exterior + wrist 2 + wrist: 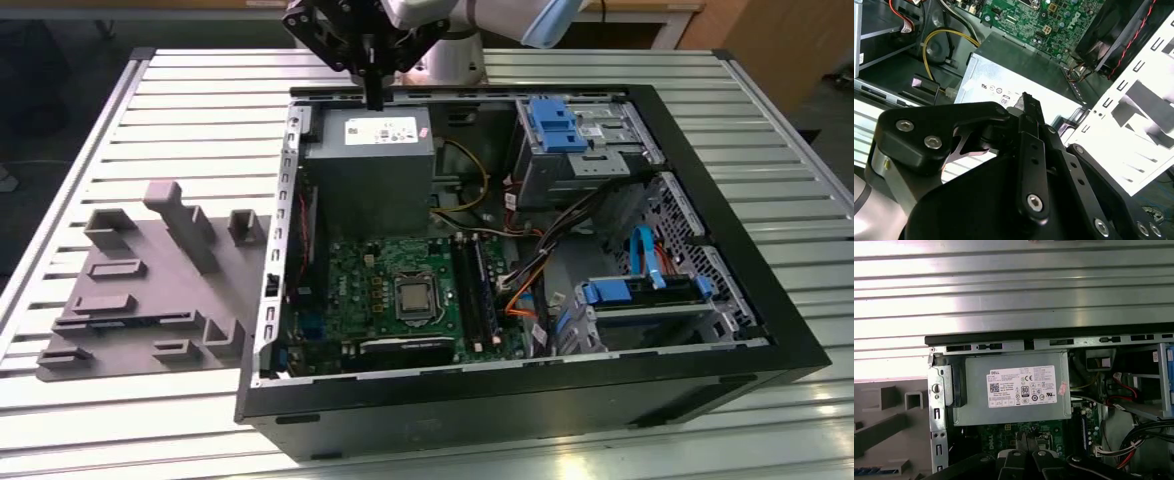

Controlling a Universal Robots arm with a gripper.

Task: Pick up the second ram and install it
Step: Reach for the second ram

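While the black claw (375, 98) hung shut and empty above the open black computer case's (534, 400) edge, the second ram (876, 471), a narrow bluish stick, sat well apart in the grey plastic fixture (134, 330).

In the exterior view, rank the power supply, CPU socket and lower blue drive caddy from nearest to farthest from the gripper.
1. Power supply, right beside the gripper.
2. CPU socket, in the middle of the green motherboard.
3. Lower blue drive caddy, at the exterior view's right side of the case.

Ribbed metal table (134, 430), matt plastic fixture (140, 300)
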